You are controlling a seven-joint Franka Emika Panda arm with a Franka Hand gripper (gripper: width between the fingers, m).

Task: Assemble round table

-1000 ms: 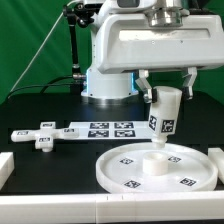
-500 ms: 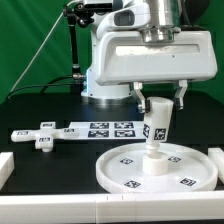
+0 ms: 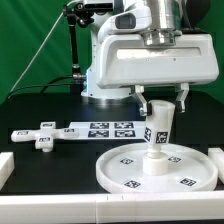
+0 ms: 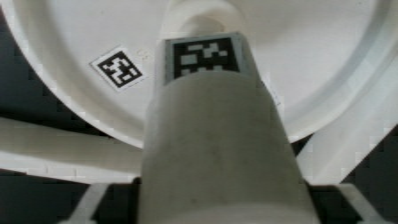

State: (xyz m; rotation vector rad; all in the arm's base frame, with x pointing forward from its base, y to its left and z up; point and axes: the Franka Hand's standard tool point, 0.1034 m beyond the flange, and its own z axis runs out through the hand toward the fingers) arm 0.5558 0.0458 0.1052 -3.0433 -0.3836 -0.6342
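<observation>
White plastic leg (image 3: 157,128), clamped in the gripper (image 3: 162,100), stands slightly tilted at the round disc (image 3: 112,170) centre; next, I'd say, it needs straightening and twisting home.

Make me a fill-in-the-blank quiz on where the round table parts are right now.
1. The pincer grips the white plastic cylinder leg, whose lower end rests on the ____ of the large white rimmed round disc.
2. The small flat white cross-bar foot lies to the exterior view's ____ of the disc.
3. The thin white marker board, lying between foot and disc, carries ____ tags.

Missing words: centre; left; four.
</observation>
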